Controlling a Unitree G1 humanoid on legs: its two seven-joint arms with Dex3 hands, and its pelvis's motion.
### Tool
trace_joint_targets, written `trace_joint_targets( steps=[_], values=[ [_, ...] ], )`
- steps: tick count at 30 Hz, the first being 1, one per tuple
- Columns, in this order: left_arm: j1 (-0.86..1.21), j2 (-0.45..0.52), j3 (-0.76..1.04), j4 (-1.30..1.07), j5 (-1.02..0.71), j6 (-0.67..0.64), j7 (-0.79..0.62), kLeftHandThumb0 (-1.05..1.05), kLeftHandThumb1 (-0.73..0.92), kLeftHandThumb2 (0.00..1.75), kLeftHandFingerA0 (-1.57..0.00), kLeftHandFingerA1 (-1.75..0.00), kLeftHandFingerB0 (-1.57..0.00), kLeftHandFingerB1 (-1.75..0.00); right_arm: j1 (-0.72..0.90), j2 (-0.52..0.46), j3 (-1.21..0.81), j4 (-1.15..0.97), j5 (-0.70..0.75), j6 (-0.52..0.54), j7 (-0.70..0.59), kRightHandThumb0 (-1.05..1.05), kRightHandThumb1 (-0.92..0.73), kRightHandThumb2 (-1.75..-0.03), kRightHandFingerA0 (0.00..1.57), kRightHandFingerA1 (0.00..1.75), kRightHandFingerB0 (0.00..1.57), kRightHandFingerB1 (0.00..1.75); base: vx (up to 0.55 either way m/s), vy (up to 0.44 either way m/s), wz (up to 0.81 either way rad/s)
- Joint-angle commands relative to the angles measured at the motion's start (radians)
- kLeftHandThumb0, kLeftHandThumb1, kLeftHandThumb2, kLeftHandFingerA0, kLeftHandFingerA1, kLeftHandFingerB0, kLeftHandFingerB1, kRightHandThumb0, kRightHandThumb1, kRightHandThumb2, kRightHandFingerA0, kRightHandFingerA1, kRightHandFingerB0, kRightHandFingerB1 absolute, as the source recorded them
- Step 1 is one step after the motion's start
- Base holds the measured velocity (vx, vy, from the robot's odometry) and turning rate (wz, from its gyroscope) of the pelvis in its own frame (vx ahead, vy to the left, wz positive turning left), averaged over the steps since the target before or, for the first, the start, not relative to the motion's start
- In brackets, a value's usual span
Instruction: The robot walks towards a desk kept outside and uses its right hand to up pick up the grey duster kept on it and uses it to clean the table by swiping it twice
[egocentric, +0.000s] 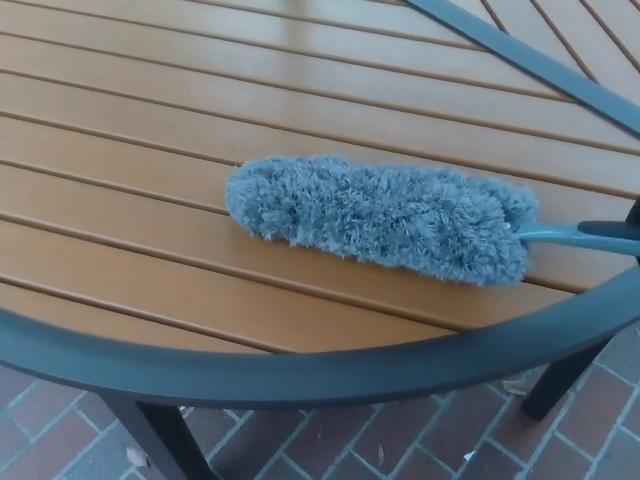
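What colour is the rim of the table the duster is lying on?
Dark grey rim, around orange-brown slats, clearest in the head view.

You see a fluffy blue-grey duster with a teal-grey handle at mid-right. The table shows orange-brown slats lined with thin dark grooves, framed by a dark grey rim. Reddish-brown brick paving fills the bottom edge.

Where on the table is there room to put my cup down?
The wooden slats behind the grey duster lie bare, all the way to the dark crossbar at the far right. The slats between the duster and the table's dark rim are bare too, widest on the left. The middle right is taken by the duster and its handle.
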Motion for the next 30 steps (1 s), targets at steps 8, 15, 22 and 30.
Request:
trace_joint_targets(
  steps=[8, 15, 22, 30],
  values=[
    [-0.016, 0.022, 0.004, -0.013, -0.001, -0.042, -0.01, -0.67, 0.4, 0.76, -0.33, -0.48, -0.23, -0.41, -0.246, -0.207, -0.06, 0.011, 0.035, 0.014, 0.3, -0.35, -0.79, -0.73, 0.83, 1.62, 0.78, 0.87, 0.0, 0.0, 0.0],
    [-0.012, 0.02, 0.006, -0.006, -0.002, -0.042, -0.021, -0.67, 0.4, 0.76, -0.31, -0.47, -0.23, -0.41, -0.404, -0.194, -0.019, 0.217, 0.013, -0.008, 0.244, -0.32, -0.81, -0.73, 0.88, 1.7, 0.79, 1.04, 0.0, 0.0, 0.0],
    [-0.003, 0.022, 0.003, -0.008, 0.005, -0.047, -0.01, -0.67, 0.5, 0.57, -0.34, -0.38, -0.29, -0.31, -0.545, -0.052, -0.128, 0.441, 0.131, 0.06, 0.172, -0.34, -0.7, -0.91, 0.8, 1.74, 0.68, 1.28, 0.0, 0.0, 0.01],
    [0.013, 0.012, -0.002, 0.002, 0.009, -0.044, -0.005, -0.69, 0.49, 0.56, -0.36, -0.36, -0.29, -0.3, -0.506, 0.086, -0.324, 0.506, 0.218, 0.121, 0.045, -0.28, -0.64, -0.96, 0.86, 1.75, 0.62, 1.48, 0.0, 0.0, 0.0]
  ],
)
